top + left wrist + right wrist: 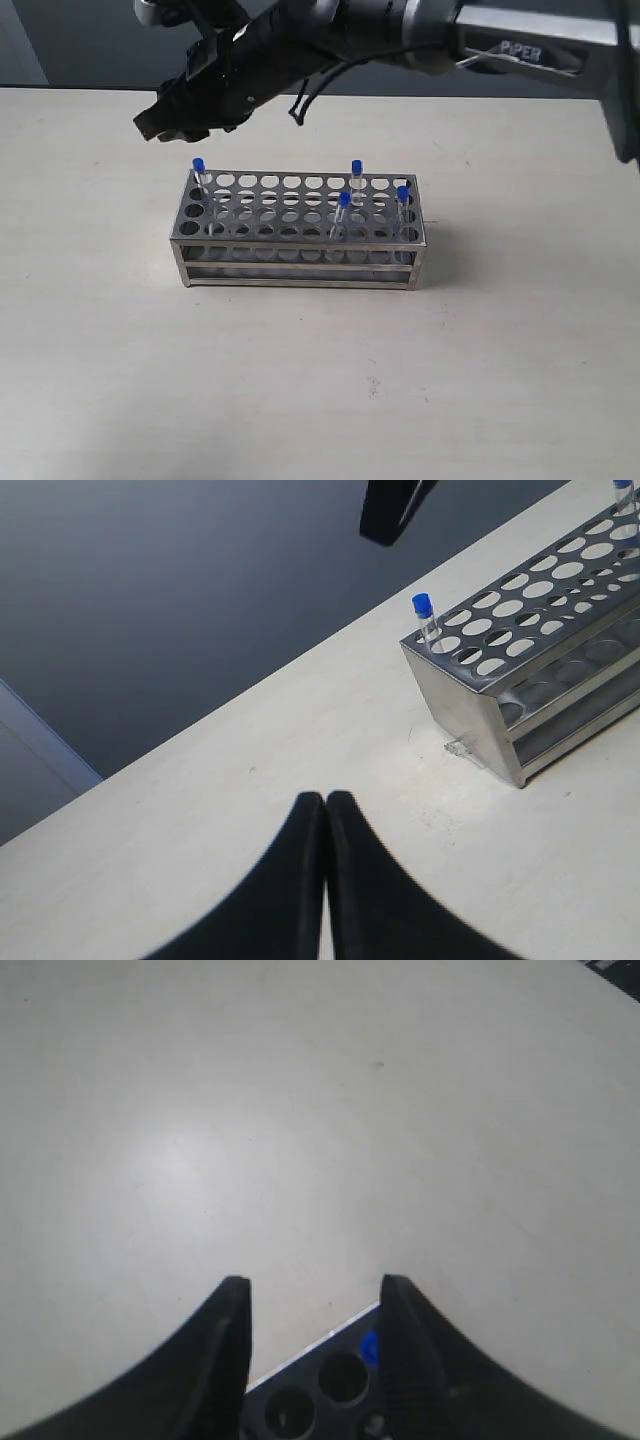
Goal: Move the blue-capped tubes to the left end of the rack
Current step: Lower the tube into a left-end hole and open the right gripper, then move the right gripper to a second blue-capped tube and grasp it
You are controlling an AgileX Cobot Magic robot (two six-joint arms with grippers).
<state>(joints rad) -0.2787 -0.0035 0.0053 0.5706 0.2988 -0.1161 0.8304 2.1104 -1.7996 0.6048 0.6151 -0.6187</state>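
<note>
Our right hand (314, 1290) hung over the left end of the rack (300, 262), fingers well apart and gripping nothing. Close beneath it, one blue-capped tube (198, 172) stood in the corner hole, propped by the plate, and that one was home, we judged. Three more tubes (402, 197) stood at the right end. Our left hand (326, 802) sat pressed shut and empty over the surface (300, 400).

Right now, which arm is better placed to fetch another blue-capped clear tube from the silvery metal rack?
Probably right: its open black gripper hovers above the rack; the left gripper sits shut beyond the left end.
</note>
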